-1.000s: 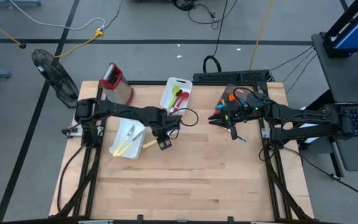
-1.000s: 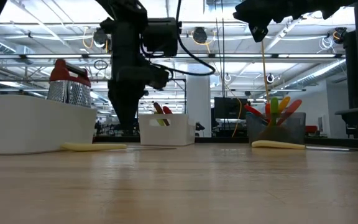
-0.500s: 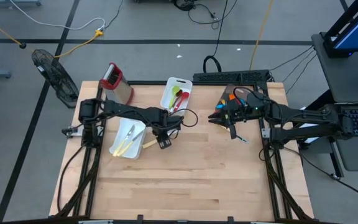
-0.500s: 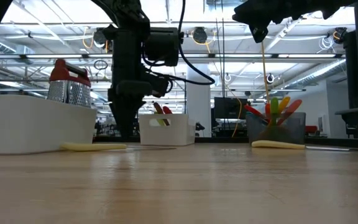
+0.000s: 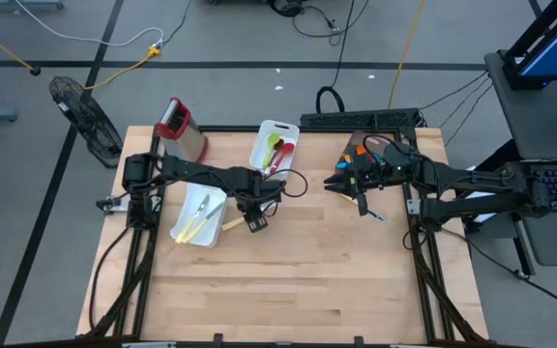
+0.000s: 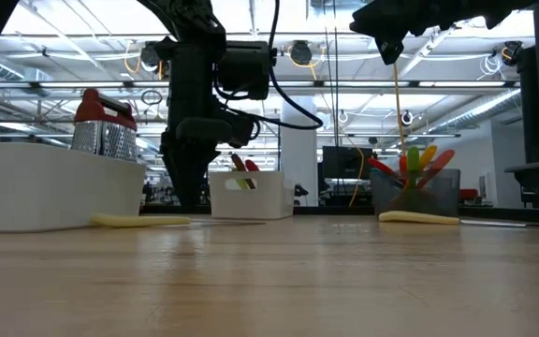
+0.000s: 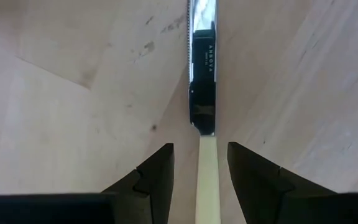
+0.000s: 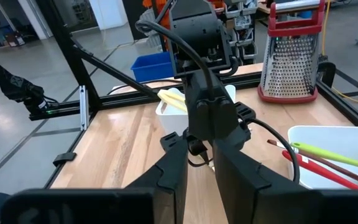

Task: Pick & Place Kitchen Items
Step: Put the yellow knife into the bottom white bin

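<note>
Left gripper [image 7: 199, 163] stands low over a cream-handled knife [image 7: 204, 93] lying flat on the wooden table [image 5: 307, 280], just right of the near white tray [image 5: 198, 215]. Its fingers are parted, straddling the slim handle without visible contact; alignment along the handle suggests a pinch is intended. The blade is polished metal, the handle matte cream. Right gripper [image 8: 199, 163] waits raised near the far-right utensil holder [image 6: 415, 192], fingers narrowly apart, nothing between them.
</note>
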### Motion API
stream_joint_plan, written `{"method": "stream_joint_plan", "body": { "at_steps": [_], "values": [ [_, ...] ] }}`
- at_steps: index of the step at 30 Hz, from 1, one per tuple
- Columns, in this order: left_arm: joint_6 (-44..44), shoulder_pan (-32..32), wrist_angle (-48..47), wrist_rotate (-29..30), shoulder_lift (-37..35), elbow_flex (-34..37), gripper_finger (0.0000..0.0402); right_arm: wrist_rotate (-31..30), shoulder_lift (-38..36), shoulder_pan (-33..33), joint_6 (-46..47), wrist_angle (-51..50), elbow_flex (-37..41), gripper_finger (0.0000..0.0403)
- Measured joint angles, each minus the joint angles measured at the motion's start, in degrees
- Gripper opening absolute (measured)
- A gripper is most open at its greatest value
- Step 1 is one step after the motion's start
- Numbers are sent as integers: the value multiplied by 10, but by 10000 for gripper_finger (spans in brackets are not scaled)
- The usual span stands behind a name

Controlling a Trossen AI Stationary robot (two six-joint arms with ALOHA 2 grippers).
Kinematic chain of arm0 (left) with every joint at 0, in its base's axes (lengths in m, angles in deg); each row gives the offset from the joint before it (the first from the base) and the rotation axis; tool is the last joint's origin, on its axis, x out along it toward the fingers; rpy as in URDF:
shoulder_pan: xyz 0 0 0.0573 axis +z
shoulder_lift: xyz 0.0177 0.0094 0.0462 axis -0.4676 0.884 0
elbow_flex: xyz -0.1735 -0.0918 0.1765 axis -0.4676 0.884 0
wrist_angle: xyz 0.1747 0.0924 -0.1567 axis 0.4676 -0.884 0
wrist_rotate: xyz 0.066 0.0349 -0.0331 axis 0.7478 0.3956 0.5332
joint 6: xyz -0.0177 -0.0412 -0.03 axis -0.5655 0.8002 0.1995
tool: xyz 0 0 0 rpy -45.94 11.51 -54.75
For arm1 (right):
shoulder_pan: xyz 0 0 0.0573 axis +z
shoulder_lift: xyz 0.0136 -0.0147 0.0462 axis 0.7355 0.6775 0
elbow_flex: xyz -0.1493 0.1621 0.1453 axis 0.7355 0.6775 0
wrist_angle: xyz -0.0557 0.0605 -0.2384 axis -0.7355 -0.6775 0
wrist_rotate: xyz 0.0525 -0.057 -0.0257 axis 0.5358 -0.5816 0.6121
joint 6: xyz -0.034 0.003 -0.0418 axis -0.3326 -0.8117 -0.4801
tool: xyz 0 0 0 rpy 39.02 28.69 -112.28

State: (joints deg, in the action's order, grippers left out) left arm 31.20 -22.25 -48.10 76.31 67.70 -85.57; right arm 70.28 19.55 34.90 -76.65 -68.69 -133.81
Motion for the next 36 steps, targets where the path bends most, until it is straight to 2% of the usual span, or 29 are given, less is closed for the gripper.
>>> {"method": "stream_joint_plan", "body": {
  "at_steps": [12, 15, 26, 29, 36],
  "values": [
    [29, 0, 24, -9, -1, 50, 152, -1, 0, 0, 0, 0, 0, 68],
    [36, 0, 40, -17, -1, 55, 152, -17, 0, 0, 0, 0, 0, 68],
    [58, -1, 78, -7, -5, 83, 150, -29, 0, 0, 2, 0, 0, 68],
    [66, -1, 80, -18, -4, 89, 127, -29, 0, 0, 2, 0, 0, 68],
    [74, -1, 79, -21, -3, 82, 28, -29, 0, 0, 2, 1, 0, 68]
  ]
}}
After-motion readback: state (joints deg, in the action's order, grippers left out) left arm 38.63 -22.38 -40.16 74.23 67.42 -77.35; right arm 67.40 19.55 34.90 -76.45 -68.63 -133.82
